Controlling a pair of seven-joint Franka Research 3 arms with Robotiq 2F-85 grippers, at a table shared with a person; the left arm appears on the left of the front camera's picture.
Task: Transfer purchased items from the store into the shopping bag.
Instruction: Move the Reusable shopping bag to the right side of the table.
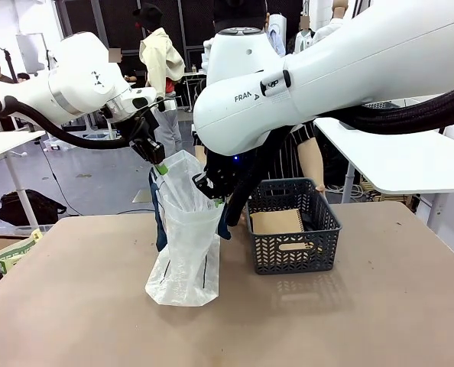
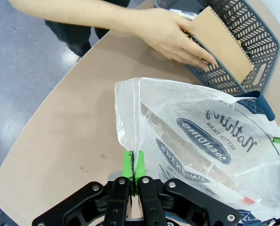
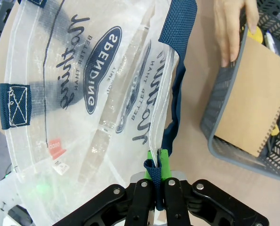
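Front view: bag [image 1: 187, 245] stands upright on the tabletop [image 1: 364, 321], just left of the basket [image 1: 296, 258], its mouth held up between the two arms.
Left pincer [image 2: 133, 165]: green pads pressed together on the bag's clear rim, on the side away from the basket.
Right pincer [image 3: 158, 165]: clamped on the bag's edge where the navy strap [image 3: 180, 28] folds over, on the side nearest the basket.
Basket: dark grey with lattice walls, close beside the bag.
Inside basket: brown spiral notebook [image 3: 258, 94] leans against the wall, and a yellow item [image 3: 254, 32] peeks out behind it, its details unclear.
Person's hand [image 2: 170, 35]: reaches over the basket rim, fingers at the notebook's edge.
In the way: right arm [image 1: 349, 61] hides the person and the space behind the basket in the front view.
Around: white table [image 1: 410, 160] at far right, dark holdall [image 1: 28, 206] on the floor at left.
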